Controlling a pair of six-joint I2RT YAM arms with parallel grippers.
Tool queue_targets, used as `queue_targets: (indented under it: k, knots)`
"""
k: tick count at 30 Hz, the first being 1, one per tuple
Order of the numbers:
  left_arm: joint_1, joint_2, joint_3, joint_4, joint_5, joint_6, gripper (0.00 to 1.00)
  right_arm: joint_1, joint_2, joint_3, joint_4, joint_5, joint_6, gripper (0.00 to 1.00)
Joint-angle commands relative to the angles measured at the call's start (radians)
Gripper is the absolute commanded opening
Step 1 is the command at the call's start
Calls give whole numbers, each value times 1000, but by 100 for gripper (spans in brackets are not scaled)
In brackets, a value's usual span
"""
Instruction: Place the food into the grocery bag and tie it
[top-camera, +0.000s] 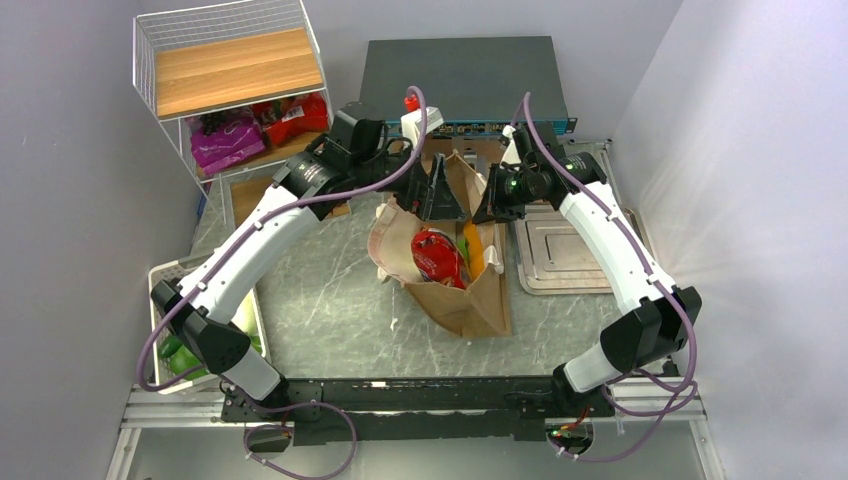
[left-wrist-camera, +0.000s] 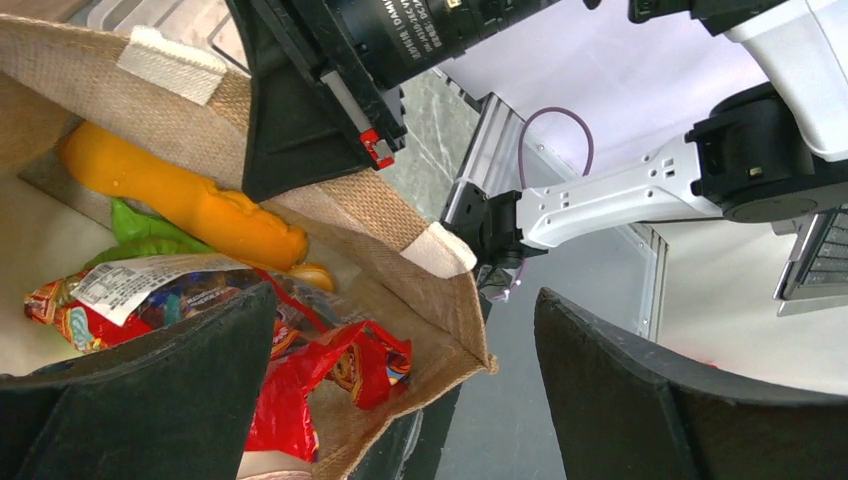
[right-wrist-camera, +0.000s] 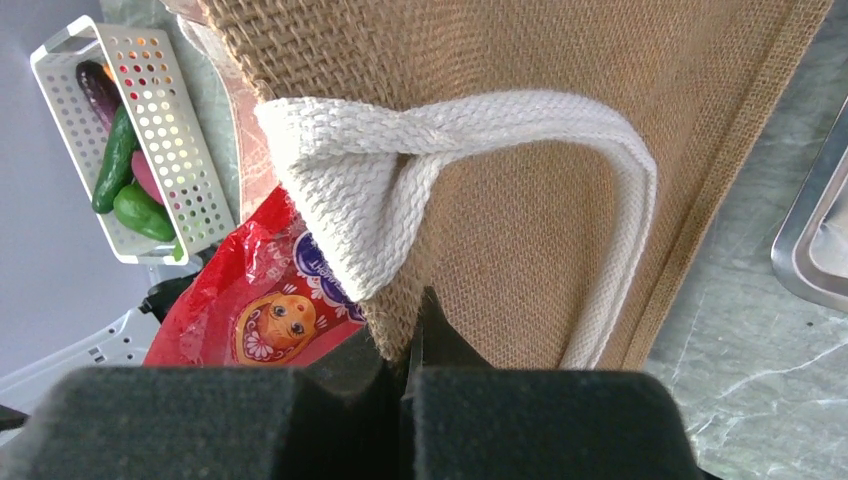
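Grocery bag (top-camera: 470, 300) rim clamped in right end effector (right-wrist-camera: 405, 362), left end effector (top-camera: 437, 193) released, astride rim

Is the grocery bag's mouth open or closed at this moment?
Open: the top view looks into the grocery bag, showing a red snack packet and orange carrot inside.

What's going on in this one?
Two robot arms are packing a tan bag on the table. A carrot and red snack packets already lie inside it. The right gripper is shut on the bag's rim, beside a cream handle. The left gripper hangs open over the bag's mouth and holds nothing. The handles do not look tied yet.
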Motion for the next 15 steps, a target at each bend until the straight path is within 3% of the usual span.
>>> queue_targets:
  k: [1, 4, 8, 11, 15]
  knots:
    - [-6, -32, 40, 12, -51, 10, 99, -4, -64, 31, 110, -52, -3, 0]
    - [-6, -48, 57, -53, -170, 14, 99, -4, -61, 30, 113, -56, 0, 0]
    - [-6, -98, 58, -205, -461, 11, 99, -3, -57, 34, 109, -54, -4, 0]
    - [-5, -172, -23, -276, -648, -18, 99, -3, -56, 26, 113, -53, -4, 0]
    - [4, -276, -201, -293, -730, -78, 99, -4, -52, 18, 121, -59, 1, 0]
